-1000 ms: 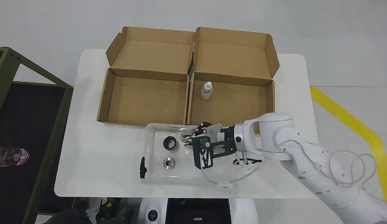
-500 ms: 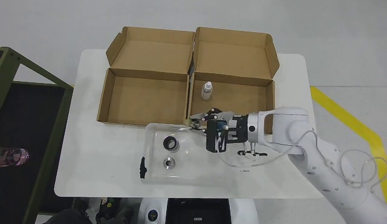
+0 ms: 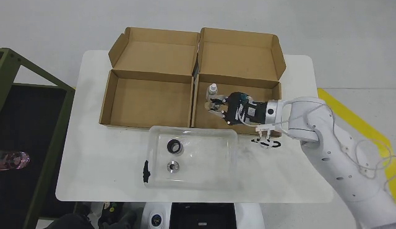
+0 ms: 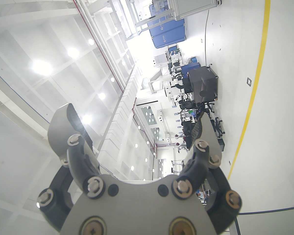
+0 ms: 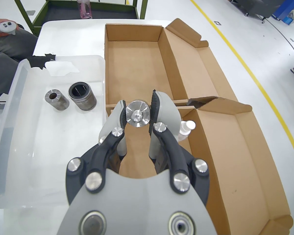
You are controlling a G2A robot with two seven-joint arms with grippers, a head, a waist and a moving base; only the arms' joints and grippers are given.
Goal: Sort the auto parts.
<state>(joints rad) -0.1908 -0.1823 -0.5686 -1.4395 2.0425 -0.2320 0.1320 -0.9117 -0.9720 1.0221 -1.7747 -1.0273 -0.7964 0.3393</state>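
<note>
Right gripper (image 5: 137,120) clamps a flanged metal disc (image 5: 138,115) over the right cardboard box (image 3: 250,91), centre of the top view, beside a white bottle (image 3: 212,92). Stiff, probably heavy and slick (polished): pinch its rim. Left gripper (image 4: 136,123) gapes.

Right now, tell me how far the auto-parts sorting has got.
Done: a small white bottle stands in one cardboard box. In hand: the right claw is shut on a round silver metal part, held over that same box, beside the bottle. Left: a linear bearing and a steel sleeve stand in the clear plastic bin. So one looks sorted, one is in the claw and two remain.
</note>
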